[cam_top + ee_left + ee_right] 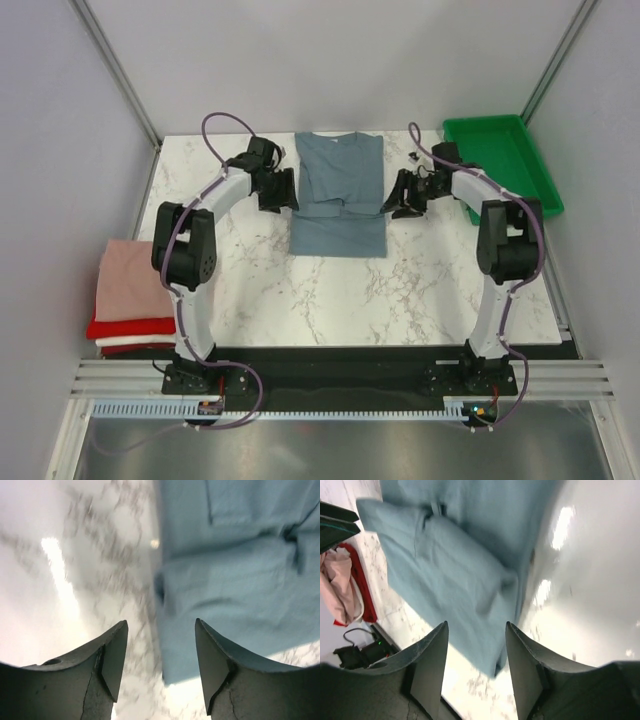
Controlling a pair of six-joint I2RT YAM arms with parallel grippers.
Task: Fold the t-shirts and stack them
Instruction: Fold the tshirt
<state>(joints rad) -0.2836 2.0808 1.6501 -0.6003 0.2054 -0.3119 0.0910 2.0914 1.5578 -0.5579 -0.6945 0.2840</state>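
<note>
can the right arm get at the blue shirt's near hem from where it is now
Probably yes. The right gripper hangs open just beside the right edge of the blue-grey shirt, with only bare table between it and the near hem. The left gripper sits at the opposite edge, out of its way.

Matt, soft cloth blue-grey t-shirt [338, 200], glossy smooth marbled desk [400, 290], shiny green plastic tray [500, 155], matt folded cloth tees [125, 280]

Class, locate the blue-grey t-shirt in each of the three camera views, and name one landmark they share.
Top external: blue-grey t-shirt at upper centre.
Left wrist: blue-grey t-shirt fills the upper right.
Right wrist: blue-grey t-shirt spans the upper left and centre.
Shared landmark: marble tabletop under the shirt.
</note>
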